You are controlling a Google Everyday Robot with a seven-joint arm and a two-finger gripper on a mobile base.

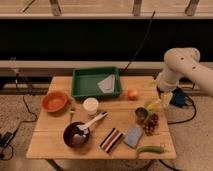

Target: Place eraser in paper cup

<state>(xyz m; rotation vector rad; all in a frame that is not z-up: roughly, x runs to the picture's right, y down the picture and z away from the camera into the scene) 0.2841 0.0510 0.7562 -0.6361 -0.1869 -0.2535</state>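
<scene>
The eraser (111, 140), a flat block with dark, white and reddish-brown stripes, lies near the table's front edge, right of the dark bowl. The white paper cup (90, 106) stands upright mid-table, just in front of the green tray, up and to the left of the eraser. My white arm comes in from the right. Its gripper (153, 106) hangs over the right part of the table, next to the small dark can, well right of both the cup and the eraser.
On the wooden table (55, 145): a green tray (80, 82) holding a pale folded piece at the back, an orange bowl (54, 101) at left, a dark bowl (76, 135) with a white spoon, a light blue pad (133, 136), a green pepper (150, 149), grapes (150, 124), a dark can (140, 115), a round orange fruit (132, 94).
</scene>
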